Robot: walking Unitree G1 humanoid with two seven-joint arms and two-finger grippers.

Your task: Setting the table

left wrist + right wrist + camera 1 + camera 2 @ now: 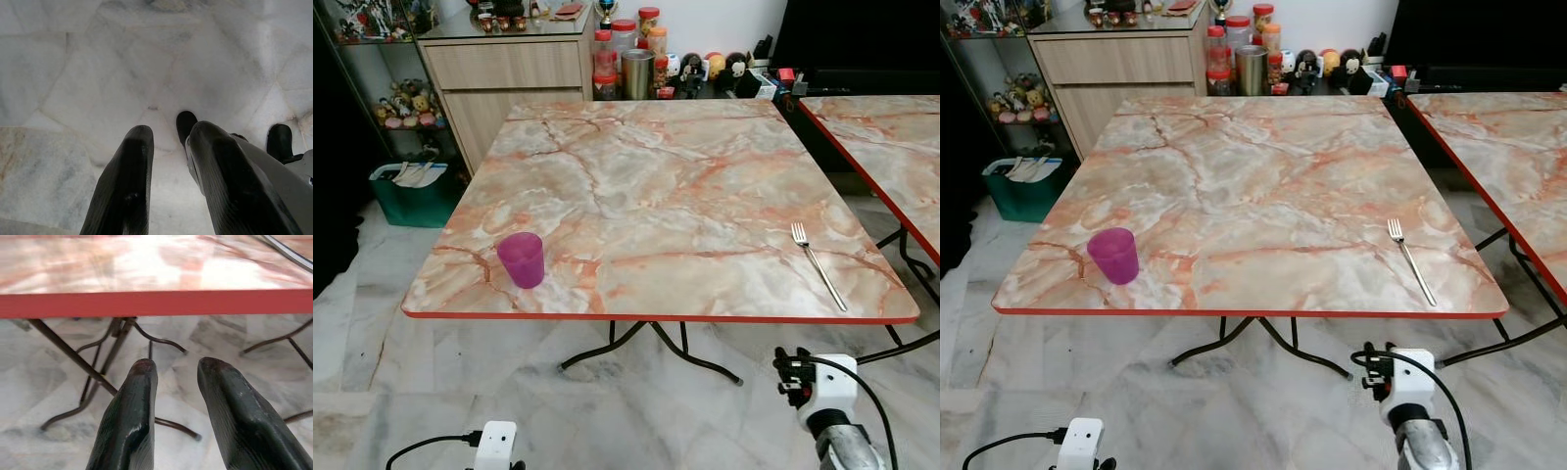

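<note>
Fork (818, 264) lies at lower right of the frame, handle toward the near edge, just above the empty, narrowly parted right gripper (176, 374).

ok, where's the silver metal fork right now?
The silver metal fork lies flat near the marble-patterned table's front right corner, tines pointing away from the robot, far across from the purple plastic cup.

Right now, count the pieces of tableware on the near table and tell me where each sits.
2. A purple cup stands near the front left corner of the table; a fork lies near the front right edge. Nothing else sits on that top.
</note>
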